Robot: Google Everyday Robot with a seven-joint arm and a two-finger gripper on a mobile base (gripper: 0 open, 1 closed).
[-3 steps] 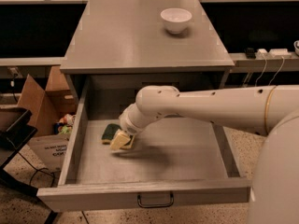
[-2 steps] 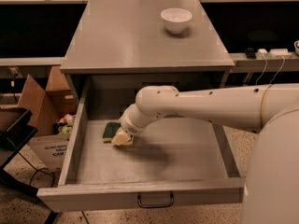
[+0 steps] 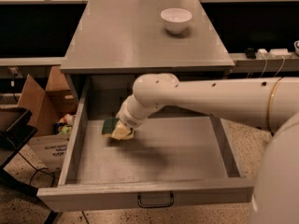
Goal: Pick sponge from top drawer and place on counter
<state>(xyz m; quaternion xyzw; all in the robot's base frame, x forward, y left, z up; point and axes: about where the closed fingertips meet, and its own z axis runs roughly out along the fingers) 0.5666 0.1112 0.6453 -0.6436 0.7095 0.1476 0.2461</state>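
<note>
**A:** Starting at the left, where is the sponge (image 3: 112, 125)?

**B:** You are finding it just above the floor of the drawer (image 3: 149, 197), in the far-left part, near the left wall. Its green face is showing on the left and its yellow foam is poking out to the right. Its long axis is running roughly left to right, I judge.

**A:** And the gripper (image 3: 126, 123)?

**B:** It is hanging at the sponge's right end, gripping it, with the arm (image 3: 210, 94) reaching in from the right. So the sponge is lying to the gripper's left and slightly under it. The wrist is hiding the rest, so you cannot tell how open the gripper is, but it is holding the sponge.

**A:** What is the next move turning on?

**B:** You are needing that hold to stay firm. Then you are lifting higher and carrying far, onto the counter (image 3: 131, 41), left of the bowl (image 3: 176, 20).
</note>
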